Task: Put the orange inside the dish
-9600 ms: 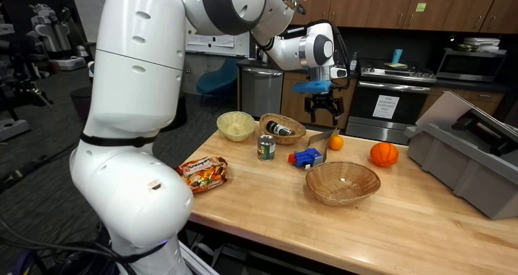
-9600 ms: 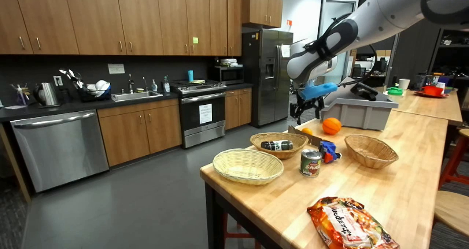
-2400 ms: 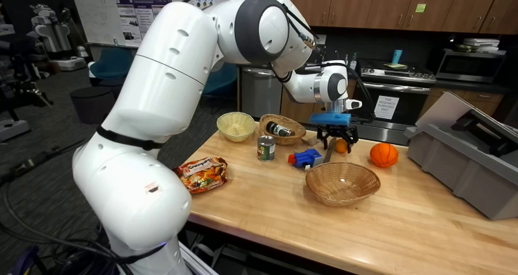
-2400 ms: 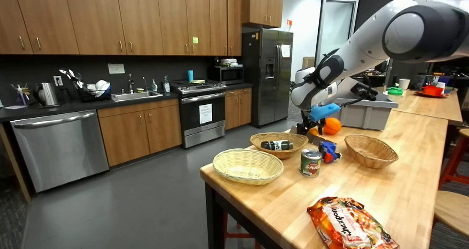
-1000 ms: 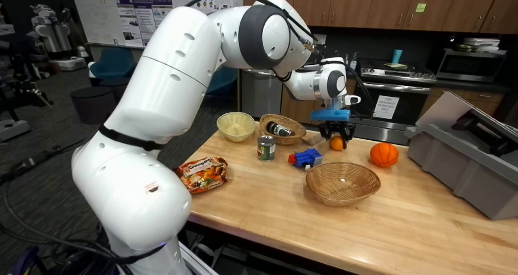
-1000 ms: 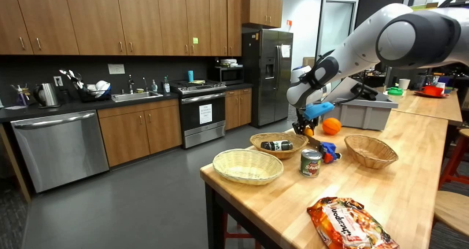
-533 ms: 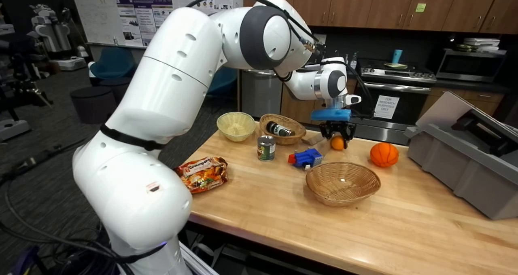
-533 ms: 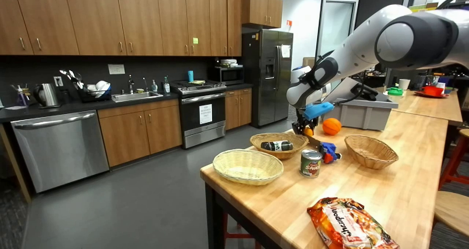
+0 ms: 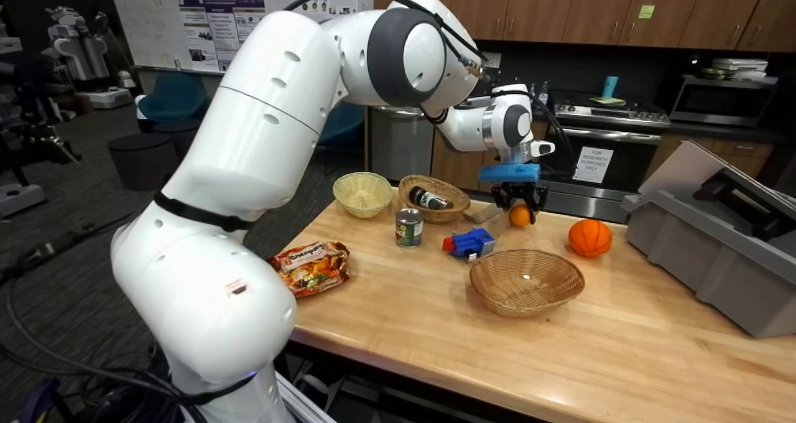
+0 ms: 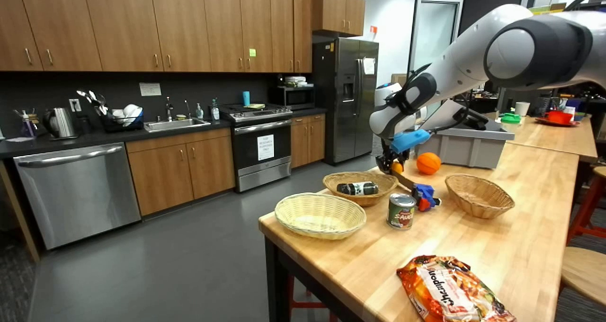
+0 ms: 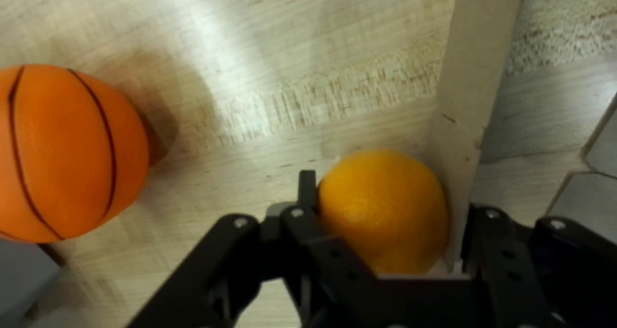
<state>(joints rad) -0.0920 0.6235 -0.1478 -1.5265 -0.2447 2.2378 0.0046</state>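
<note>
Black two-fingered gripper (image 11: 388,210): closed on a doubled load. Wide, shallow, tan-brown woven dish (image 9: 507,286): apart from the gripper. Upright brown cardboard strip (image 11: 475,62): apparently caught against one jaw. Small, round, orange-yellow fruit (image 11: 385,212): between strip and opposite jaw. Possible faults: strip drags into dish, or buckles and lets fruit slip.

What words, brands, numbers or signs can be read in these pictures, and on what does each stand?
"FOR RESEARCH PURPOSES ONLY": paper sign on the oven door.
"Champong", spelling uncertain: food packet.
"SAUC", end unclear: metal can.
Too small or blurred: finer print on packet and can, bottle label, sticky note, whiteboard posters, wall notice, fridge paper.
No numbers are legible.
</note>
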